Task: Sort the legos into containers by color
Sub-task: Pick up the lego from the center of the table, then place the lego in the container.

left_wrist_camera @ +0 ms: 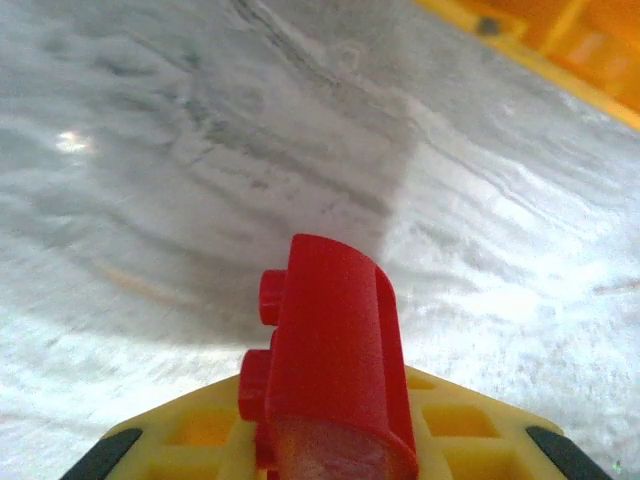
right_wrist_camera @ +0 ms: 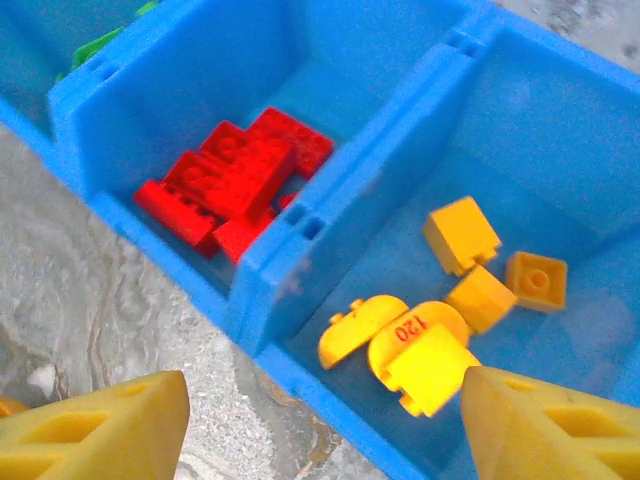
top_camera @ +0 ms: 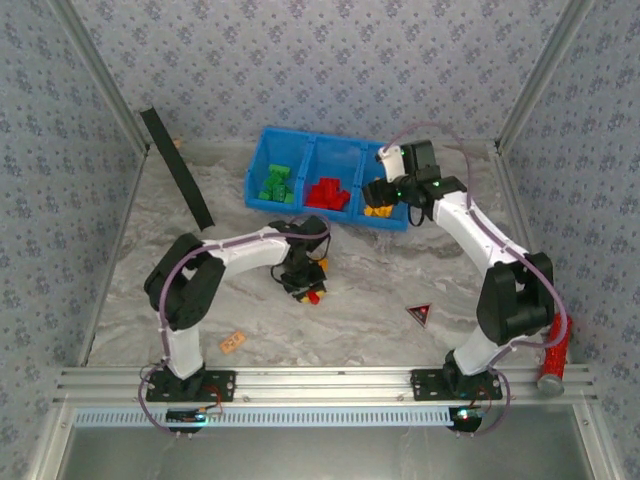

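The left gripper (top_camera: 303,281) clamps a red lego (left_wrist_camera: 335,365), the right gripper (right_wrist_camera: 320,425) spread open over the compartment (right_wrist_camera: 560,150) of yellow legos (right_wrist_camera: 425,355)

Red rounded studded plastic brick (left_wrist_camera: 335,350): smooth, glossy.
Bright blue plastic bin (right_wrist_camera: 290,280): smooth, slight sheen.
Yellow-orange plastic bricks (right_wrist_camera: 460,235): smooth, glossy.
Grey-white marbled bench (left_wrist_camera: 150,150): polished, reflective.
Right tool (right_wrist_camera: 322,435), fingers (right_wrist_camera: 110,425): matt yellow plastic.
Silver metal rail (top_camera: 300,381), lower frame: brushed.
Blue-grey floral-patterned wall (top_camera: 300,60): matt, paper-like.

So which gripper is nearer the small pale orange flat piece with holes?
Left. The left gripper is just up-table and right of the pale orange flat piece; the right gripper is far off, over the bright blue plastic bin.
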`<state>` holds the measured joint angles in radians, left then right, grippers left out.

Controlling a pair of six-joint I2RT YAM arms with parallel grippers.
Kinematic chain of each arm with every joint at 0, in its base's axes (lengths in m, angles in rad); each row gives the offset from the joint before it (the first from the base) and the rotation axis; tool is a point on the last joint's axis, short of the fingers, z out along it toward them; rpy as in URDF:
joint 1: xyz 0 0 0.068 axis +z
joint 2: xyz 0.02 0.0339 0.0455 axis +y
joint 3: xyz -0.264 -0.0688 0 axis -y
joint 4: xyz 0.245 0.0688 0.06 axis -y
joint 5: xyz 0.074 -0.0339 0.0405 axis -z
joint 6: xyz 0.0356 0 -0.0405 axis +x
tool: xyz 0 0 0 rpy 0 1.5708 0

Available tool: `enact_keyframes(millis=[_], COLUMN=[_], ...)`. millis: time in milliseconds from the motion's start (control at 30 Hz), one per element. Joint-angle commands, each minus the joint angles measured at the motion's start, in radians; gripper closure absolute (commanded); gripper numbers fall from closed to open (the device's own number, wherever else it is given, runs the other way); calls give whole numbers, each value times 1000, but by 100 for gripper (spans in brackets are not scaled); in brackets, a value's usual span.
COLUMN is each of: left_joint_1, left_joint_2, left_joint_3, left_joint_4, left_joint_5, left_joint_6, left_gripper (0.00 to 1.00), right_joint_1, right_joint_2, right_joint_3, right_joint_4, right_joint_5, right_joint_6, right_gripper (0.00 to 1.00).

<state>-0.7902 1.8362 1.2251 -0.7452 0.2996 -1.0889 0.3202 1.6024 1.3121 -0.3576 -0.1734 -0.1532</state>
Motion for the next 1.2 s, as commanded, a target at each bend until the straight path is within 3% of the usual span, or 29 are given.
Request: enact_keyframes(millis=[0, 167, 333, 467, 833, 967, 1167], left_joint_1=[34, 119, 206, 222, 244, 250, 253], left_joint_2=[-111, -189, -129, 24, 464, 562, 657], left_joint_3=[67, 204, 424, 673, 1283, 1382, 1385], left_joint_4=[-121, -183, -152, -161, -253, -245, -199], left_joint_5=[-25, -91, -147, -189, -177, -171, -145], left_joint_6=[110, 266, 357, 414, 432, 418, 390], left_gripper=[85, 88, 87, 87, 89, 89, 89], right_joint_1=[55, 123, 194, 260, 398, 431, 462], right_joint_2=[-63, -155, -167, -165, -103, -56, 15], right_joint_3=[-97, -341, -393, -415, -449, -439, -399], right_joint_4=[113, 346, 325, 312, 321, 336, 345], right_joint_5=[-39, -182, -230, -175, -49, -15, 8], right_joint_6=[-148, -311, -415, -472, -551, -568, -590], right_gripper=[27, 22, 21, 21, 20, 19, 17])
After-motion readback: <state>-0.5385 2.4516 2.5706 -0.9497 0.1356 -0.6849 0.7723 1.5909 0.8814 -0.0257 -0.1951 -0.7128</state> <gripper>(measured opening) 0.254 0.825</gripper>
